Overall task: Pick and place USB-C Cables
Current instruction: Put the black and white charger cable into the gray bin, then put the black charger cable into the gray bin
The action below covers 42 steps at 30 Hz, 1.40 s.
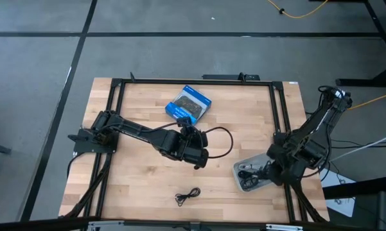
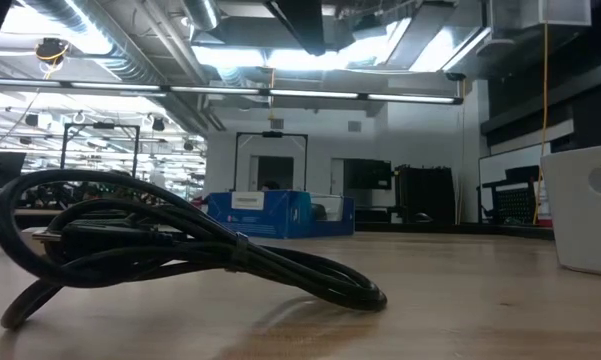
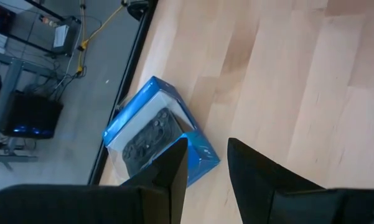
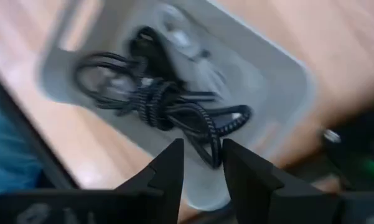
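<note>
The loose black cable (image 1: 187, 196) lies at six o'clock from the nearer left end effector (image 1: 197, 156), fingers slightly apart, empty; long axis runs three-to-nine.

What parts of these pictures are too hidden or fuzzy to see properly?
- Pale grey plastic bin, right wrist view: blur merges the tangled black and white cables; no count possible.
- Same bin, high view: the right gripper covers part of it.
- Blue rectangular box, left wrist view: the left gripper hides one corner.
- Small loose black cable, high view: plugs too small to see.
</note>
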Tool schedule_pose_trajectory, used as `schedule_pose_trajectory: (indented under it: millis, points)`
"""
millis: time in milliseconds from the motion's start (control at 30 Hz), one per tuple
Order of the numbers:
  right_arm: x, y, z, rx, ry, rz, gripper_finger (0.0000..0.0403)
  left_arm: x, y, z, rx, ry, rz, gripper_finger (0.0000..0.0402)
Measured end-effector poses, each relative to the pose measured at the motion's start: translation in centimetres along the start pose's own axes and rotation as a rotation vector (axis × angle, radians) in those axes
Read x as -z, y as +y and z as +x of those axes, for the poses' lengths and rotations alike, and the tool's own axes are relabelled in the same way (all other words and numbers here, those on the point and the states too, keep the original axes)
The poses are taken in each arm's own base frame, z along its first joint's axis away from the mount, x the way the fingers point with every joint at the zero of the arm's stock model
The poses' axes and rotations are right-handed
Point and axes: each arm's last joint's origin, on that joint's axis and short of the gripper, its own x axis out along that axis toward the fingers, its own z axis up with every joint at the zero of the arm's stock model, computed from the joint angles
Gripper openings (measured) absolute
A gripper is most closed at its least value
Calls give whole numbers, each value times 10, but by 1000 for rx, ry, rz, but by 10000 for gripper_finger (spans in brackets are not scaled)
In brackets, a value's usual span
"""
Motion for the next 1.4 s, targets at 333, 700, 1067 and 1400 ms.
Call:
schedule_pose_trajectory:
  millis: [333,700,1067,1400]
  points:
    - [0,-10,-1,101,17,32,114,0,0,0,1,-3,-3,106]
    - [-18,-7,-6,66,-660,-71,114,1,-29,6,486,129,-25,106]
    - [-19,-6,-7,75,-693,-119,114,20,-106,57,798,375,-108,106]
    - [-18,-6,-6,92,-643,-169,114,35,-130,44,831,580,-266,106]
